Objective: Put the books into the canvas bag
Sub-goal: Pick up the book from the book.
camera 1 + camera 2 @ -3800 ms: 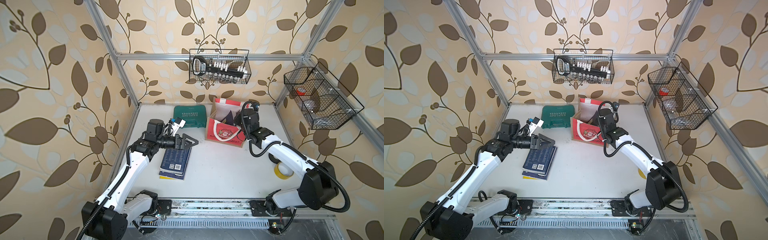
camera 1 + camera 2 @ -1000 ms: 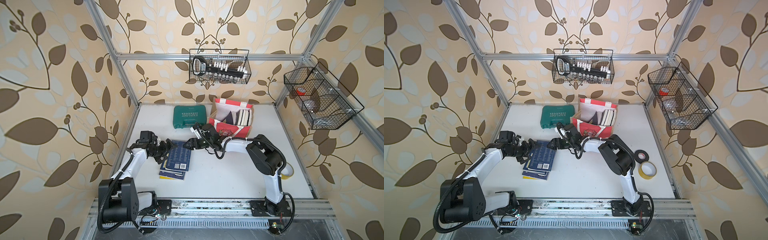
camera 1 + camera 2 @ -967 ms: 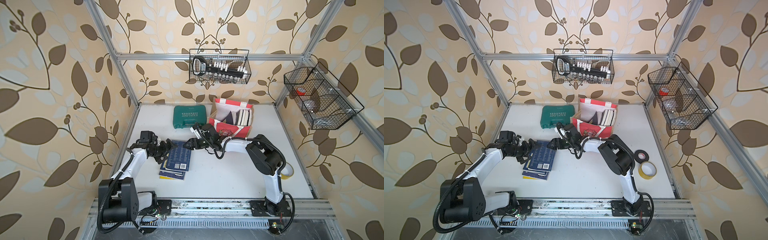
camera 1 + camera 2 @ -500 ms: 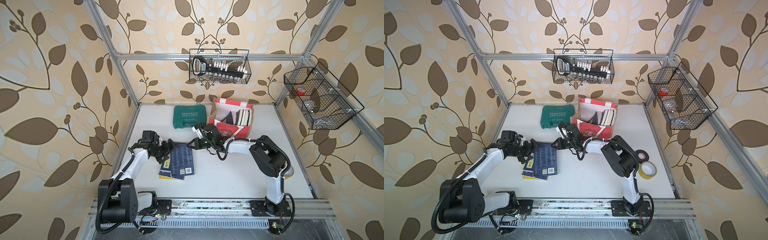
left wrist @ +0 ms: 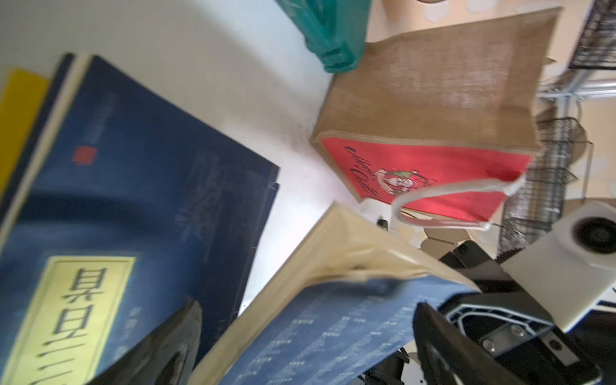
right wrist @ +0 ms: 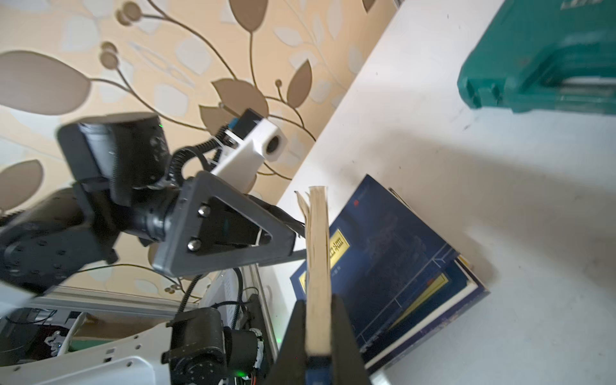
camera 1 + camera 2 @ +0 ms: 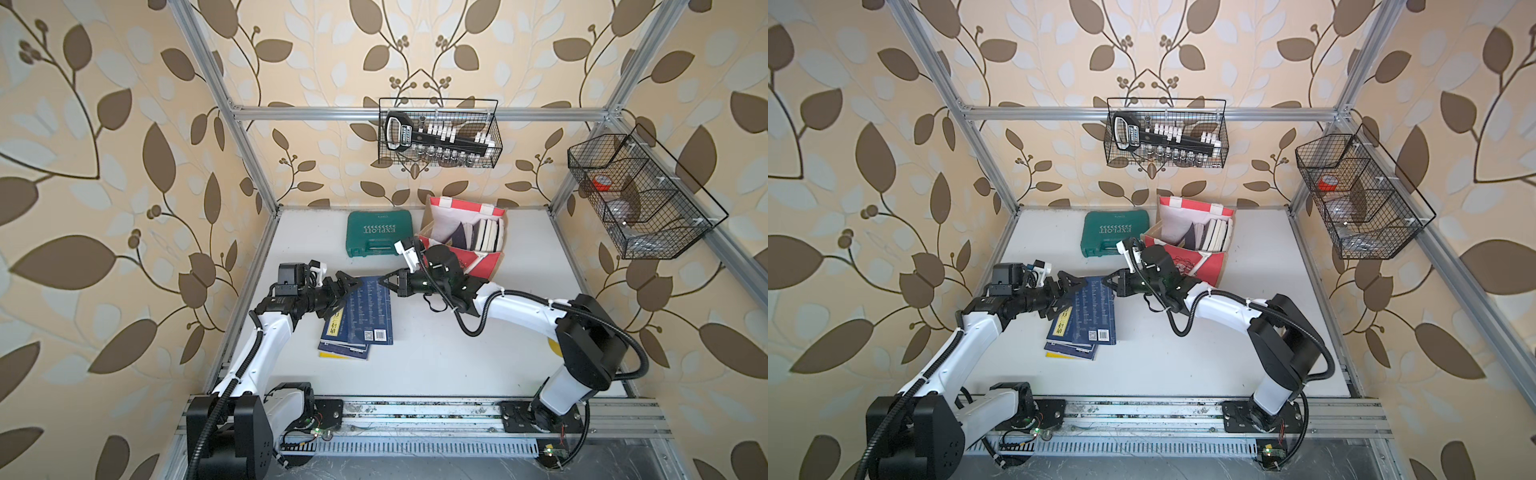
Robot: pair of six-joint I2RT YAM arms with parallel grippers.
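Navy paperback [image 7: 370,316] sat clamped in your right tool [image 7: 384,282], so lifting it slowly past the wide-spread left tool [image 7: 347,293] opposite seemed wisest.

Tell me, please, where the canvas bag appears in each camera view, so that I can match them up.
In a top view: canvas bag at the back, just right of the green tool case.
In a top view: canvas bag at the same spot.
Left wrist: canvas bag, jute side and red front showing.
Right wrist: not in it.
Shared landmark: the green tool case, in all four.
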